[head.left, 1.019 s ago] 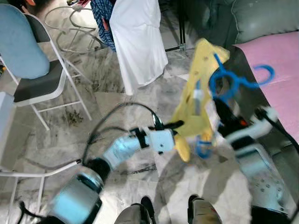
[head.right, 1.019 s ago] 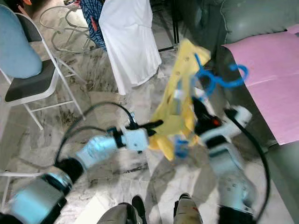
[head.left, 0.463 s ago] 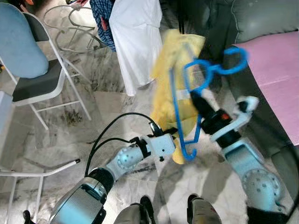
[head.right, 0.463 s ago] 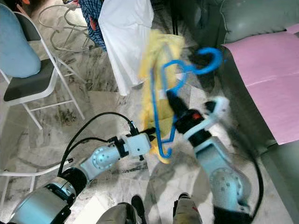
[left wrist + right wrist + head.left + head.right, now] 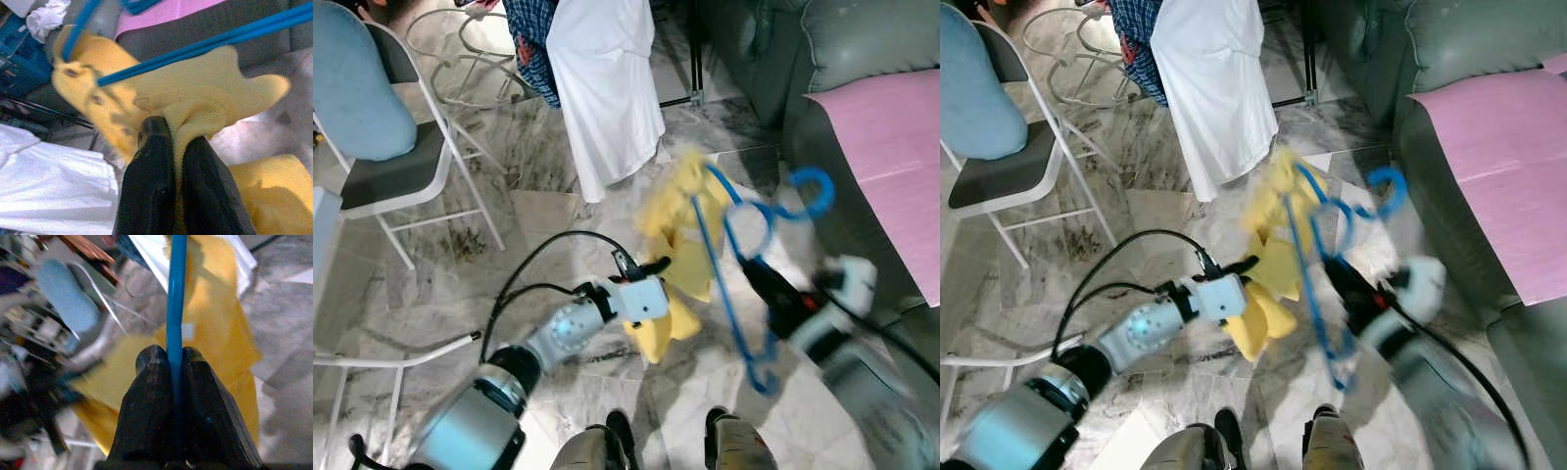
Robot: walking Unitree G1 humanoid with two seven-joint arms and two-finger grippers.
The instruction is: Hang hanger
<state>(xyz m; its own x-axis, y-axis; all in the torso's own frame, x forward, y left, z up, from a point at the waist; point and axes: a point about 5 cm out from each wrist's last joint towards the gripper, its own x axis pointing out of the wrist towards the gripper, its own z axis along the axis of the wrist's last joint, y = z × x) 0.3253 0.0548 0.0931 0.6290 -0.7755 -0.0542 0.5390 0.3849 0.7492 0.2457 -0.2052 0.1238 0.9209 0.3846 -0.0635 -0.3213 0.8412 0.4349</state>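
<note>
hanger: blue plastic hanger (image 5: 736,257) at centre-right of the head views, hook toward 1 o'clock, low end toward 5 o'clock; blurred.
garment: yellow garment (image 5: 671,257) draped on the hanger, hanging over the marble floor (image 5: 548,196), at 11 o'clock of the hanger's lower bar.
right pincer: right pincer (image 5: 168,357) clamped narrow on a blue hanger bar, both fingers against it; in the head view it sits at 4 o'clock of the garment, arm smeared.
left pincer: left pincer (image 5: 168,134) pinched tight on a fold of the yellow cloth; head view shows it reaching in from 8 o'clock.
wrist views add: actual finger contact, which the head views blur; left wrist also shows dark spots on the cloth and two blue bars crossing in front of it.
head views add: the layout. White shirt (image 5: 605,83) with a blue checked garment (image 5: 536,44) beside it at 12 o'clock, folding chair (image 5: 382,127) at 10 o'clock, grey sofa (image 5: 783,49) with pink sheet (image 5: 891,147) at 2 o'clock.
room: open floor between chair and garment; sofa edge close beside the hanger hook on the right.
change: half a second ago hanger and garment were higher, up against the white shirt; now lower and clear of it, hook no nearer the sofa.
</note>
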